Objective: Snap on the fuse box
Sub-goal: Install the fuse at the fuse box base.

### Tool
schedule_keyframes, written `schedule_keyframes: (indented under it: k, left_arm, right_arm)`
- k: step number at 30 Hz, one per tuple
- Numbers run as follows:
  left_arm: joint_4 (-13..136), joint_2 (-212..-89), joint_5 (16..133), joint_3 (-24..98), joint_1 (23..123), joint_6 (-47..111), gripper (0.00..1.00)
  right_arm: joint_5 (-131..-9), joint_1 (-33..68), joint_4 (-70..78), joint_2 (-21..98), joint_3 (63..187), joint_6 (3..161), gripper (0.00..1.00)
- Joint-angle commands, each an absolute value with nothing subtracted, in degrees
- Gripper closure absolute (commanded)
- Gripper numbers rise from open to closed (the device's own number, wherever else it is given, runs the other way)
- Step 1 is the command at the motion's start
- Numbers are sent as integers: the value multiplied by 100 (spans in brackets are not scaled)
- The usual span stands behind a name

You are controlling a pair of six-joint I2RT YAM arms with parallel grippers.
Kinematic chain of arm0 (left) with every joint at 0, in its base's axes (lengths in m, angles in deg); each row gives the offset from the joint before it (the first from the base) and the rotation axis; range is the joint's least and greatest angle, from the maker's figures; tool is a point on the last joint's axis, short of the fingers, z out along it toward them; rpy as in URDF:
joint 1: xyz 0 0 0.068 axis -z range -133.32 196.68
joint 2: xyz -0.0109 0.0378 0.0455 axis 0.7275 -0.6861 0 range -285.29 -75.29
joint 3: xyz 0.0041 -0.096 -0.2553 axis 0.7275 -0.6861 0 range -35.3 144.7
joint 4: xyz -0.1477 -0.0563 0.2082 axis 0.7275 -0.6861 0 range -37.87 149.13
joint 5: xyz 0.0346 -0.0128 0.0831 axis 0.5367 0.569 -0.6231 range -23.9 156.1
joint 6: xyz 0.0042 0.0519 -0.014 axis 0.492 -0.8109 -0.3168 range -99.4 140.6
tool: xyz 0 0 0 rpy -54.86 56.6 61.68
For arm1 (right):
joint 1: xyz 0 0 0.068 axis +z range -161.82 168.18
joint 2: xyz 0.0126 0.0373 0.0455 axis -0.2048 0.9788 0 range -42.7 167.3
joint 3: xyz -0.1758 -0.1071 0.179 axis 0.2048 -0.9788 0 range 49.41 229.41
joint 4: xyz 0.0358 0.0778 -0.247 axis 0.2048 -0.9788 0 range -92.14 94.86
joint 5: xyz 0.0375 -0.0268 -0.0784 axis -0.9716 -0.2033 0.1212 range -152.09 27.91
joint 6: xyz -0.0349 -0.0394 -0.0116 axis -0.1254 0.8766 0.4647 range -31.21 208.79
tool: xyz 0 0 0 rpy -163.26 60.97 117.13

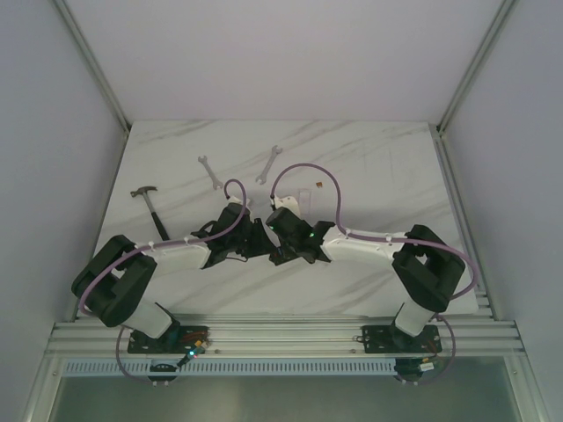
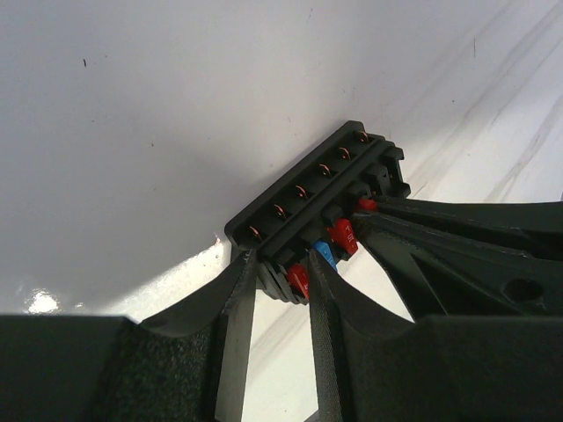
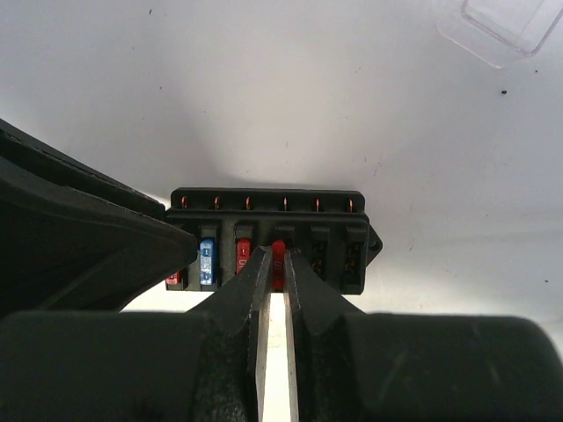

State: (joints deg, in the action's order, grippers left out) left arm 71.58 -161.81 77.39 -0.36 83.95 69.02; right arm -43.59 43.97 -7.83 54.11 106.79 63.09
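Six-slot black fuse box [image 3: 273, 221] holds perhaps four fuses [image 3: 208, 260].

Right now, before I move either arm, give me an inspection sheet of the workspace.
Surface: white marbled table, no spills seen.
Job's things: fuse box between both claws, fuses seated, some slots empty; clear cover lying apart, not fitted.
Clutter: hammer, a wrench, a second wrench, beyond the arms.
Claws: left claw clamps the box's end; right claw pinches a red fuse.
Cables: purple cables loop over both wrists.
Surroundings: white enclosure walls; metal frame rails.
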Motion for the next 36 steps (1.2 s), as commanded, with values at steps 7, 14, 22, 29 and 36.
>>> schedule_keyframes:
  k: [7, 14, 22, 29, 36]
  left_arm:
    - [6739, -16321, 7559, -138, 8370, 6811, 64]
    - [6730, -16293, 7558, -155, 8369, 6815, 64]
    - [6722, -16278, 7550, -164, 8361, 6815, 64]
    - [6722, -16266, 7535, -204, 8364, 6831, 64]
    - [6722, -16230, 7523, -235, 8359, 6842, 64]
  right_arm:
    - [-4304, 4077, -1952, 5599, 10102, 6257, 100]
    - [-4572, 4074, -1983, 5761, 10290, 6399, 100]
    - [-4705, 4086, -2267, 6292, 10392, 6413, 100]
    - [-4708, 4092, -2624, 6765, 10493, 6294, 100]
    - [-4606, 4193, -2894, 7202, 10604, 6351, 100]
